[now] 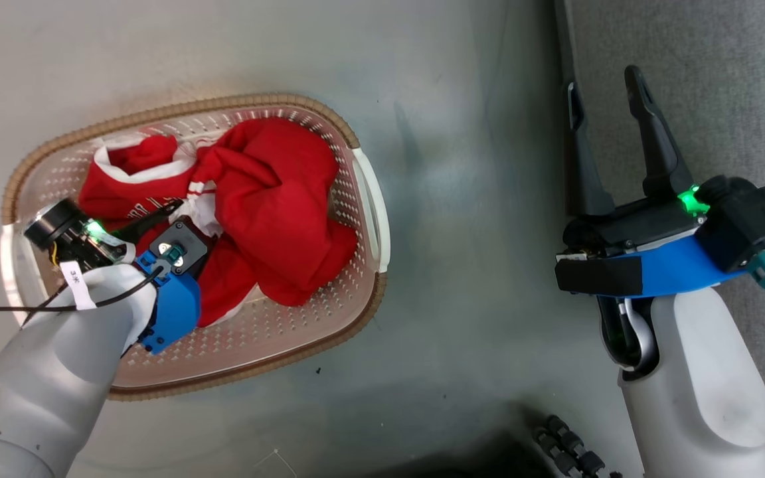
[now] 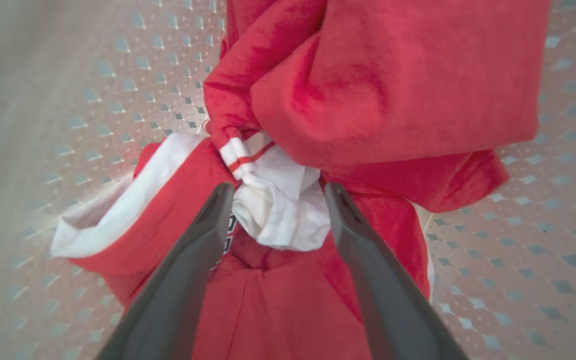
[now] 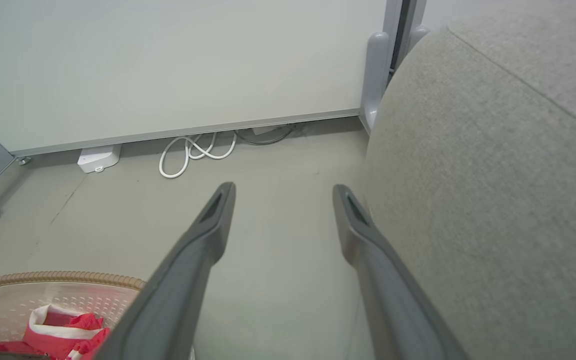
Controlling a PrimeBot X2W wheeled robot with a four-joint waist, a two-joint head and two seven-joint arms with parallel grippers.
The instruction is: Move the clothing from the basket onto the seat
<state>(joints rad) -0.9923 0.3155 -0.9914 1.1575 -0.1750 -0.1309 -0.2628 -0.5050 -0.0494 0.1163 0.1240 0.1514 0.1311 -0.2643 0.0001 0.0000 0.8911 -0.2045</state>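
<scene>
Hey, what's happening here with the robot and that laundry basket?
The robot's left gripper is down in the basket, jaws open on either side of a white-trimmed fold of the red clothing, not yet closed. The right gripper hangs open beside the grey seat, holding nothing. The clothing lies in the basket.

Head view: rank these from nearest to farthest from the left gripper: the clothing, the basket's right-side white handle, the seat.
1. clothing: directly at the left gripper, inside the basket.
2. white handle: on the basket's right side.
3. seat: far right, beyond the bare floor.
</scene>
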